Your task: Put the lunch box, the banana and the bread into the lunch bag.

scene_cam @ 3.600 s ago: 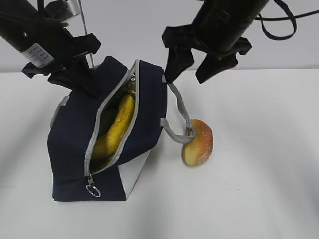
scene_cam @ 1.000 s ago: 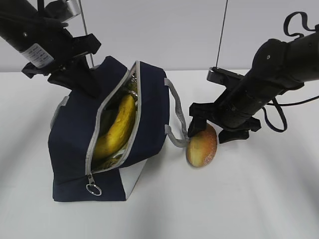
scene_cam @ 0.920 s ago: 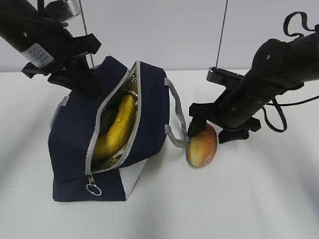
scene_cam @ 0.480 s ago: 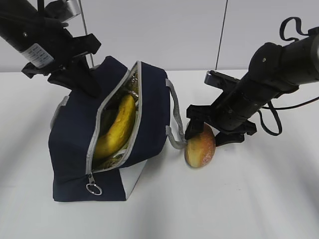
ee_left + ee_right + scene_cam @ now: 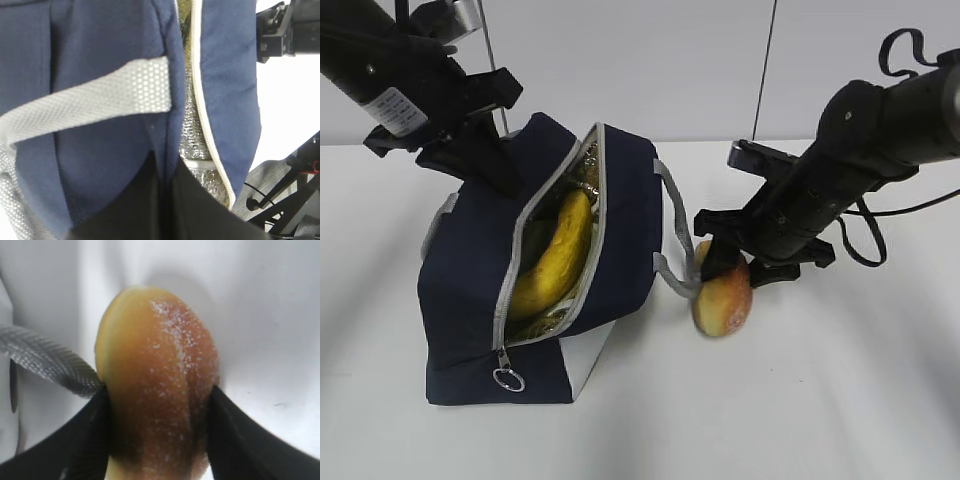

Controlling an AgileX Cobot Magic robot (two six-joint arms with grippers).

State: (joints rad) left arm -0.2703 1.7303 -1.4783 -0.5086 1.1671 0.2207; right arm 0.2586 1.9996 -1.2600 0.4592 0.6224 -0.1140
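Note:
The navy lunch bag (image 5: pixel 470 290) lies on the white table with its zipper open. The yellow banana (image 5: pixel 555 255) lies inside it. The lunch box does not show in any view. My left gripper (image 5: pixel 488 160) is shut on the bag's far rim; in the left wrist view (image 5: pixel 162 172) its fingers pinch the blue fabric beside the silver lining. The golden-brown bread (image 5: pixel 723 297) stands on the table right of the bag. My right gripper (image 5: pixel 740 262) is down over it, and in the right wrist view (image 5: pixel 157 410) both fingers press the bread's (image 5: pixel 155 375) sides.
The bag's grey webbing handle (image 5: pixel 672 272) loops out and touches the bread's left side; it also shows in the right wrist view (image 5: pixel 45 357). The zipper's ring pull (image 5: pixel 506 380) hangs at the bag's near end. A thin pole (image 5: pixel 765 65) stands behind the table.
My right arm came down from above the bag's handle to the bread and its fingers closed on it. The bread stayed about where it was. My left gripper and the bag have not moved.

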